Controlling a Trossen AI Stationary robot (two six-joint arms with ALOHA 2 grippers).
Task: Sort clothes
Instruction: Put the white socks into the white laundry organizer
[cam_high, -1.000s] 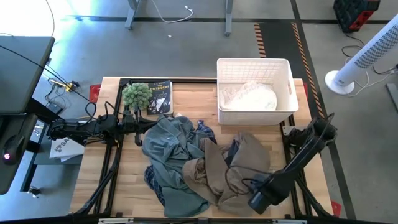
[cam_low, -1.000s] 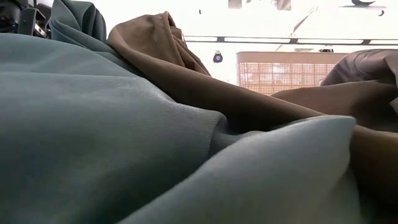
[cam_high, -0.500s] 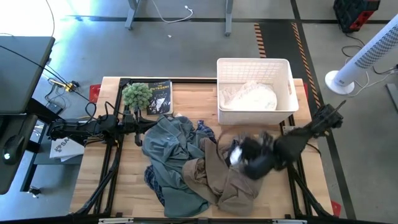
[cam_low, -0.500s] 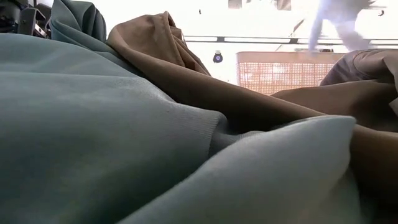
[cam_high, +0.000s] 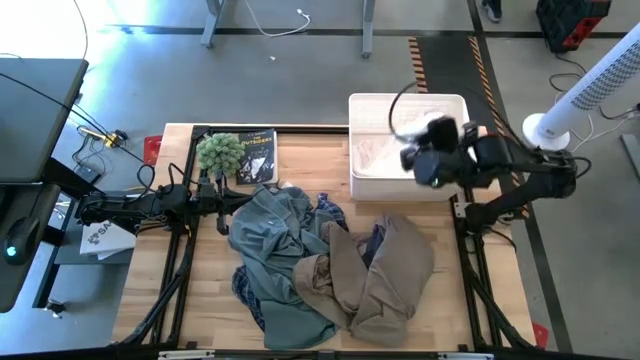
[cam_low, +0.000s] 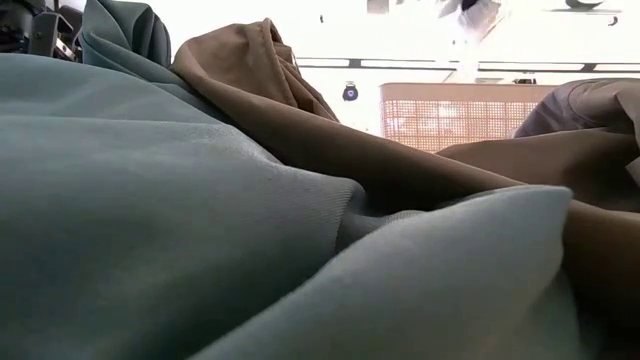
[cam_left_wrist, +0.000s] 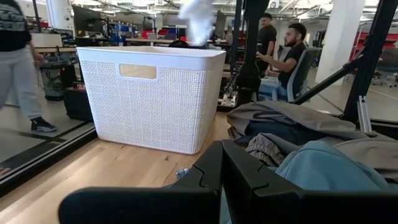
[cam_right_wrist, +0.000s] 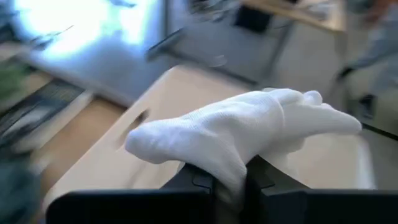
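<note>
Currently the right tool (cam_high: 432, 150) is up over the white basket (cam_high: 455, 108) at the far right of the bench (cam_high: 300, 160), clenched on a thin white garment (cam_right_wrist: 249, 134); right wrist view shows the white fabric draped over and pinched between its dark fingers (cam_right_wrist: 199, 180), basket interior blurred behind. High view: more white fabric (cam_high: 375, 155) lying inside the basket under the tool; cannot tell if it is the same piece. Left wrist view catches the white cloth (cam_left_wrist: 198, 18) hanging above the basket rim (cam_left_wrist: 149, 55). Left tool (cam_high: 222, 203) sits low at the left side of the bench, just beside the edge of the grey-blue garment (cam_high: 275, 235); its fingers (cam_left_wrist: 211, 174) look closed together with nothing between them. Remaining pile in the middle of the bench: grey-blue garment on the left part, tan-khaki garment (cam_high: 385, 275) on the right part, overlapping it at the near edge, plaid shirt (cam_high: 330, 210) poking out between them and again at the near left under the grey-blue (cam_high: 245, 290). Low view is filled by grey-blue fabric (cam_low: 150, 220) up close with tan-khaki folds (cam_low: 300, 120) behind it and the basket (cam_low: 450, 115) further back. Green fuzzy plant (cam_high: 219, 153) and a dark book (cam_high: 255, 156) at the far left of the bench, touching each other, apart from the pile. People (cam_left_wrist: 283, 53) in the room beyond the bench, one seated, one walking at the side (cam_left_wrist: 18, 62).
</note>
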